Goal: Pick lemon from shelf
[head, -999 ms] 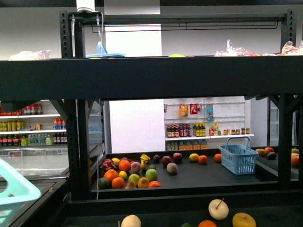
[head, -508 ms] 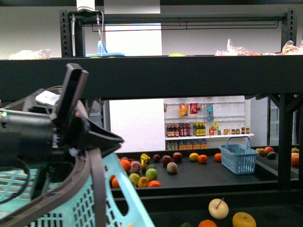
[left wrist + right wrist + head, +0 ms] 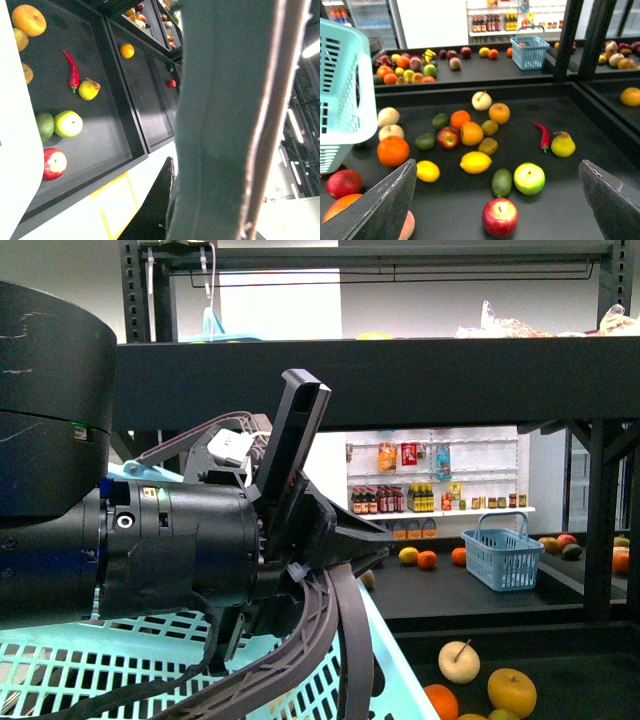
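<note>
The lemon (image 3: 476, 162) lies on the black shelf deck (image 3: 555, 215) among mixed fruit, in the right wrist view. My right gripper (image 3: 497, 167) hangs open above the deck. The lemon sits just beyond the gap between its fingers, and a red apple (image 3: 499, 217) lies nearer. My left gripper (image 3: 345, 565) is shut on the handle of a turquoise basket (image 3: 150, 675), which it holds up at the left of the front view. In the left wrist view the basket's handle runs down the frame beside one black finger (image 3: 152, 212). The lemon is out of frame in the front view.
Near the lemon are a smaller yellow fruit (image 3: 428, 171), an avocado (image 3: 502, 182), a green apple (image 3: 529, 178), a red chilli (image 3: 543, 135) and a pear (image 3: 563, 144). A blue basket (image 3: 504, 558) stands on the far deck. The upper shelf deck (image 3: 450, 370) spans overhead.
My left arm and the turquoise basket have come up and to the right, and now fill the left half of the front view. The shelf appears slightly shifted in that view.
</note>
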You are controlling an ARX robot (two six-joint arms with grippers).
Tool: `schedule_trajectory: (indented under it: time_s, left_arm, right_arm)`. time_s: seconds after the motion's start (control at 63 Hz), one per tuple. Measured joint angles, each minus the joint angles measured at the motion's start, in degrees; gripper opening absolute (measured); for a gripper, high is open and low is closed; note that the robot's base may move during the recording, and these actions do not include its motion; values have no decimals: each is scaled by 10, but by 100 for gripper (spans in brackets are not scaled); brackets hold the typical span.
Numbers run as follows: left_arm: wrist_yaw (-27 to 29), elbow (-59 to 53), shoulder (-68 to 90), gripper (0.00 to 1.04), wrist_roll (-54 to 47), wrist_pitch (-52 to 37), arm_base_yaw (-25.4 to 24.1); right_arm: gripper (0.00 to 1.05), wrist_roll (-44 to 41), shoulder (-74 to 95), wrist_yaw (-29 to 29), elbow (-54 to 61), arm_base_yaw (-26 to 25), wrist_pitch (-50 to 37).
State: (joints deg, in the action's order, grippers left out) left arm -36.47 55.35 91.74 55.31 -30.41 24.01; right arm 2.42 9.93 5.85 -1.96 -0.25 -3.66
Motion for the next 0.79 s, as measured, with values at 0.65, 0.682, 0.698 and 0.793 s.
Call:
schedule_trajectory:
  time_s: [0.65, 0.682, 0.698, 0.793]
  left_arm:
    - [-3, 0, 2, 7, 1, -1, 2]
    - [-4, 0, 2, 7, 1, -1, 2]
    - [-4, 0, 2, 7, 1, -1, 2]
    - [-1, 0, 2, 7, 0, -1, 2]
  right_arm:
    - [97, 124, 1103, -74, -639, -121, -50]
    - [97, 143, 1127, -71, -675, -114, -29]
    - [97, 147, 1134, -69, -686, -111, -23]
    - [97, 200, 1194, -49, -782, -85, 28]
